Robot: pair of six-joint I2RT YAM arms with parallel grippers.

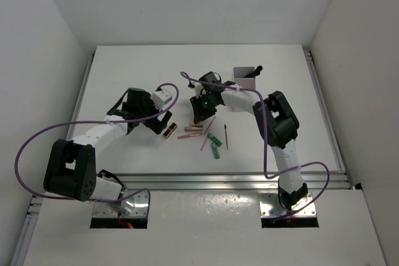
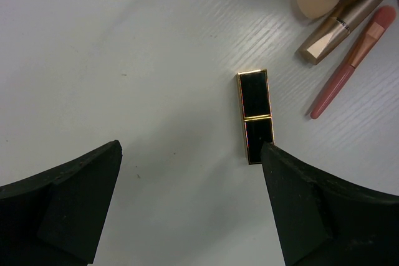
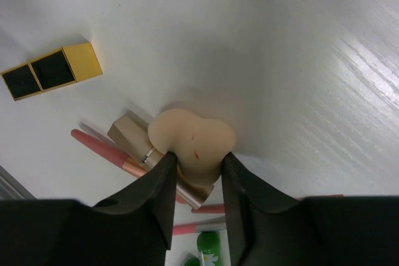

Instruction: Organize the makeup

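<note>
now right gripper (image 3: 198, 163) pinches beige sponge (image 3: 190, 138); left gripper (image 2: 190, 154) gapes wide; lipstick (image 2: 255, 116) lies lengthwise toward it

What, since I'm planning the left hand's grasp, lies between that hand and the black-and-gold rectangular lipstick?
Only bare white table, in the left wrist view. The black-and-gold rectangular lipstick lies right beside one finger of the open left hand.

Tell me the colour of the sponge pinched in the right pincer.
Beige, with a small red fleck; the sponge shows best in the right wrist view.
</note>
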